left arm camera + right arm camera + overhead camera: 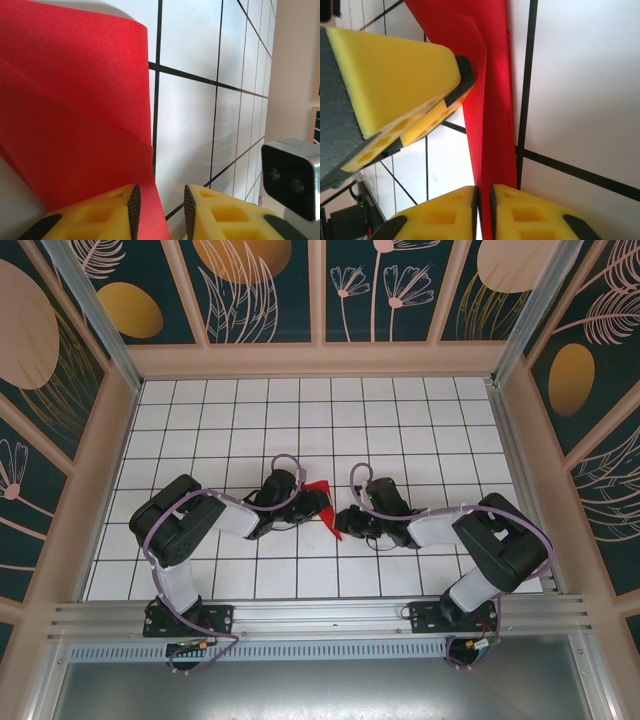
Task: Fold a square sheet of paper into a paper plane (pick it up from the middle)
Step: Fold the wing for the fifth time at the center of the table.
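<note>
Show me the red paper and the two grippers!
red paper (325,505), top view, its folded middle
left gripper (161,205), left wrist view, between its fingertips
right gripper (483,198), right wrist view, between its fingertips

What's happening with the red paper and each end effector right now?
red paper: partly folded into layers, one flap curling up.
left end effector: open, with an edge of the red paper between its jaws.
right end effector: shut on the red paper, pinching its narrow end.
</note>
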